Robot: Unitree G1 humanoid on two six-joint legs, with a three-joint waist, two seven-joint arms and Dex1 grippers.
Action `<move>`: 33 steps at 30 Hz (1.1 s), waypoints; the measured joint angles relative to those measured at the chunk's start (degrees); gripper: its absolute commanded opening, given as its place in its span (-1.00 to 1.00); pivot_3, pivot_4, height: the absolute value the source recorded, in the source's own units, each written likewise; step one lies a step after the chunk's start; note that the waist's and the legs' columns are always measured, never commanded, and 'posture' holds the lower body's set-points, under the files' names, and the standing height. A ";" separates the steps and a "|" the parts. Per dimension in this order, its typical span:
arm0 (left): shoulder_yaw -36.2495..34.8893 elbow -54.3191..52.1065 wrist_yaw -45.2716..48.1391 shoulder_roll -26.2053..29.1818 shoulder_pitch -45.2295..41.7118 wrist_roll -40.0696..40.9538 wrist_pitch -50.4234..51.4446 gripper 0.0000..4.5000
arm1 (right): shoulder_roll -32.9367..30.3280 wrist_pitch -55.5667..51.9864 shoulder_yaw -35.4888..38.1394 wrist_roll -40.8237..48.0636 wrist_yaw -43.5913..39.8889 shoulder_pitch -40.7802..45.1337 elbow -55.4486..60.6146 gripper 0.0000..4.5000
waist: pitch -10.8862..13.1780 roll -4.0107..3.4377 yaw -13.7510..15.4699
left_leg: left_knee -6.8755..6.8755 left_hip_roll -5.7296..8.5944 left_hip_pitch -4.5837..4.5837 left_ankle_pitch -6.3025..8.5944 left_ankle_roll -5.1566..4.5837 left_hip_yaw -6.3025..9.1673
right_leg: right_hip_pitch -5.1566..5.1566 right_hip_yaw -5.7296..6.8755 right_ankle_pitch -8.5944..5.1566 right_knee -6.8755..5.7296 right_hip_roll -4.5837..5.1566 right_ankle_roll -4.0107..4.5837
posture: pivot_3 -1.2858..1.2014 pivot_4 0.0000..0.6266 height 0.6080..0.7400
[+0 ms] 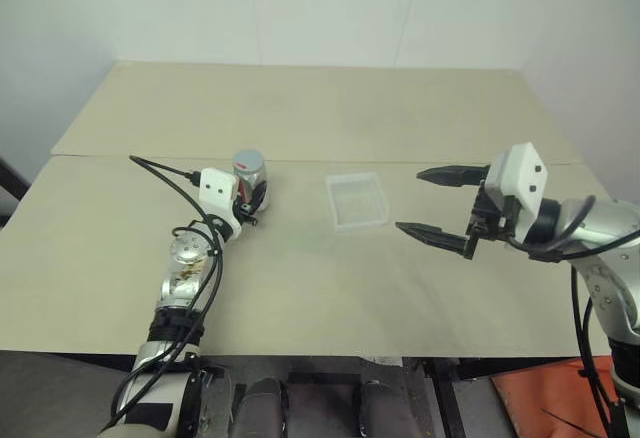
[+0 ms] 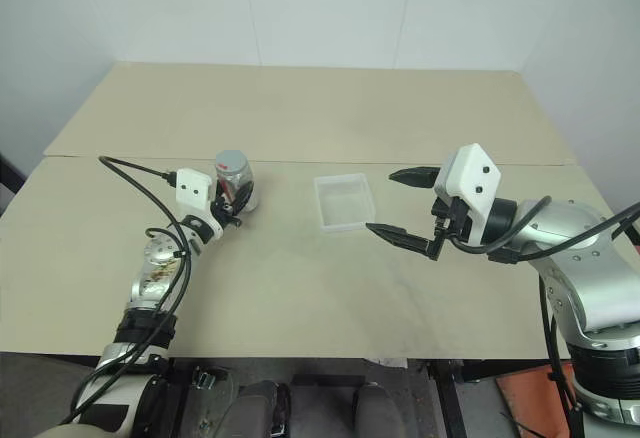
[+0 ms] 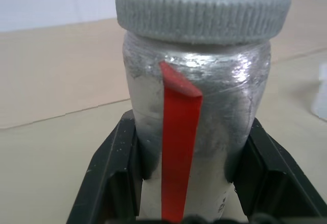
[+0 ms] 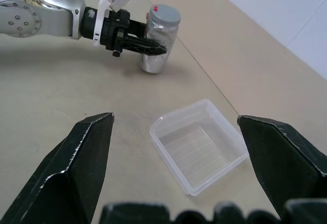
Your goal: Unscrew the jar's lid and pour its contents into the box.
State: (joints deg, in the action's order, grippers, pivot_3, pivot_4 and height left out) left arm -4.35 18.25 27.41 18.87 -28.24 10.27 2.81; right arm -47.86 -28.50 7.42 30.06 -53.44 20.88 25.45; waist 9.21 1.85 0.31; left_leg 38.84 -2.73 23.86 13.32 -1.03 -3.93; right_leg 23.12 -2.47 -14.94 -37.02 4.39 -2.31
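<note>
Left wrist view: left end effector (image 3: 189, 183) clamps the jar (image 3: 196, 132), lid (image 3: 202, 9) still on. Right end effector (image 1: 432, 201) gapes at the box's (image 1: 357, 199) three o'clock; unscrewing and pouring remain.

We see the jar (image 3: 196, 132) standing upright on the left part of the table: silver-grey, with a red strip down its side. Its lid (image 3: 203, 10), grey with a ribbed edge and a red mark on top, is still on. The box (image 1: 357, 200), a shallow clear plastic tray, lies flat to the right of the jar, well apart, open side up, empty.
</note>
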 measured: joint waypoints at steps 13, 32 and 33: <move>-3.25 -21.05 27.47 20.27 -2.66 23.95 31.30 -0.13 | 12.29 -11.36 -5.18 10.08 5.80 18.31 -2.39 1.00 | 0.02 -0.03 -1.09 | 0.00 -0.05 -0.03 -0.01 0.00 0.18 | 0.03 0.01 -0.01 -0.06 -0.01 0.00 | 0.03 -0.52 1.00; 6.84 -12.25 47.21 13.79 -13.58 21.32 20.80 -0.13 | 21.92 -21.79 -15.87 7.03 13.54 32.97 -10.59 1.00 | 0.02 -0.04 -1.01 | 0.09 -0.01 0.53 -0.02 -0.01 -0.07 | 0.57 0.06 0.00 -0.12 -0.02 0.01 | 0.03 -0.52 1.00; 6.84 -11.94 47.44 13.67 -13.83 21.29 20.70 -0.13 | 22.06 -21.79 -15.87 6.76 13.60 32.97 -10.74 1.00 | 0.02 -0.04 -1.01 | 0.09 -0.01 0.56 -0.02 -0.01 -0.06 | 0.60 0.05 0.00 -0.13 -0.02 0.01 | 0.03 -0.52 1.00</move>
State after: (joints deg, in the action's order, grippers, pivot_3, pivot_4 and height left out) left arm 2.49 6.31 74.85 32.54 -42.07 31.55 23.51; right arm -25.81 -50.29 -8.45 36.82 -39.84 53.85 14.71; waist 9.23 1.82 -0.71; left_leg 38.94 -2.74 24.42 13.30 -1.04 -3.99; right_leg 23.72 -2.42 -14.94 -37.15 4.37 -2.30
